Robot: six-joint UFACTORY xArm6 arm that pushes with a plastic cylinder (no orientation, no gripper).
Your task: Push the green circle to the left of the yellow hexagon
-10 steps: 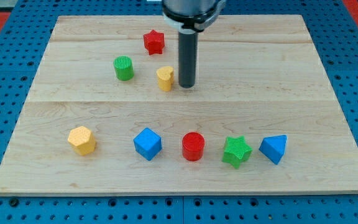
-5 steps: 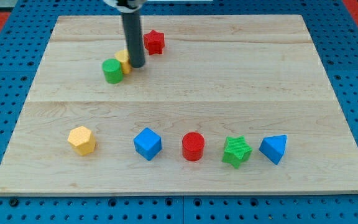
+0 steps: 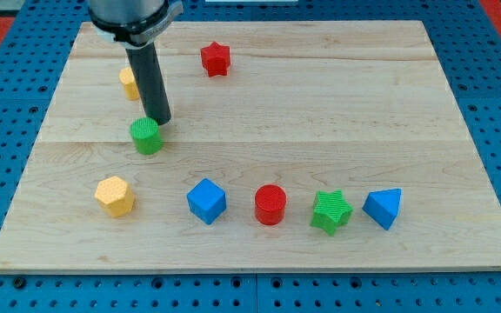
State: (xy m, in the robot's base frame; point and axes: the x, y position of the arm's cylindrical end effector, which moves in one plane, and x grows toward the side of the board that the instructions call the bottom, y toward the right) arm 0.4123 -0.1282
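Observation:
The green circle (image 3: 146, 136) sits left of the board's middle. My tip (image 3: 157, 119) touches its upper right edge. The yellow hexagon (image 3: 114, 196) lies below it, toward the view's bottom left; the green circle is above and slightly right of it. A small yellow block (image 3: 129, 83), shape unclear, is partly hidden behind the rod at the upper left.
A red star (image 3: 216, 59) sits near the view's top. A row runs along the bottom: blue cube (image 3: 206, 201), red circle (image 3: 270, 205), green star (image 3: 330, 211), blue triangle (image 3: 383, 208). The wooden board (image 3: 337, 113) ends on a blue pegboard.
My tip moved left and down the view. The green circle slid down and left with it. The small yellow block was pushed left to the upper left.

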